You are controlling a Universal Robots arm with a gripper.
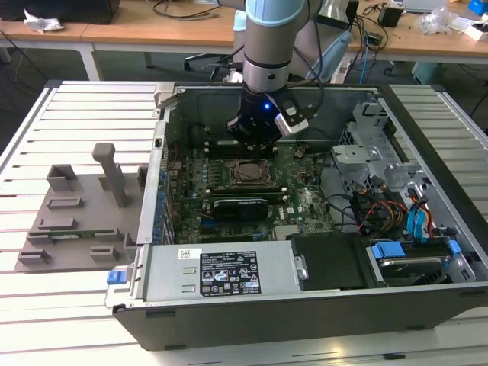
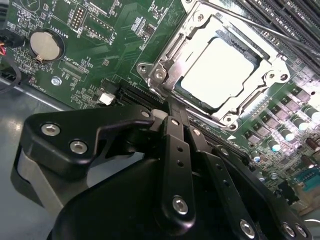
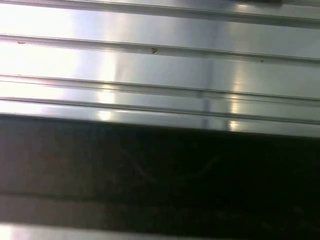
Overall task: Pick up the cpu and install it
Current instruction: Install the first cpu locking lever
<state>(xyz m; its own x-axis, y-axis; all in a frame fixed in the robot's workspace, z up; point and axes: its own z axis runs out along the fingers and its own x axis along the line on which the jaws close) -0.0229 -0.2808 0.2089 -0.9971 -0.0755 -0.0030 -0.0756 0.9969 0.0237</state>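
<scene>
The cpu (image 2: 222, 70) already sits in the socket (image 2: 215, 62) — flat, inside the metal frame. The gripper (image 2: 175, 117) looks pinched together with nothing in it, just beside the socket's edge. I'd check every corner lies level — no forcing.

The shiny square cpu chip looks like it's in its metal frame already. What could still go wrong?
The silvery square cpu lies inside the metal socket frame. The black gripper hangs close beside that frame, so a careless move might bump it or nudge the chip askew. Small parts crowd the green motherboard, such as the round silver coin battery, and could get knocked.
</scene>
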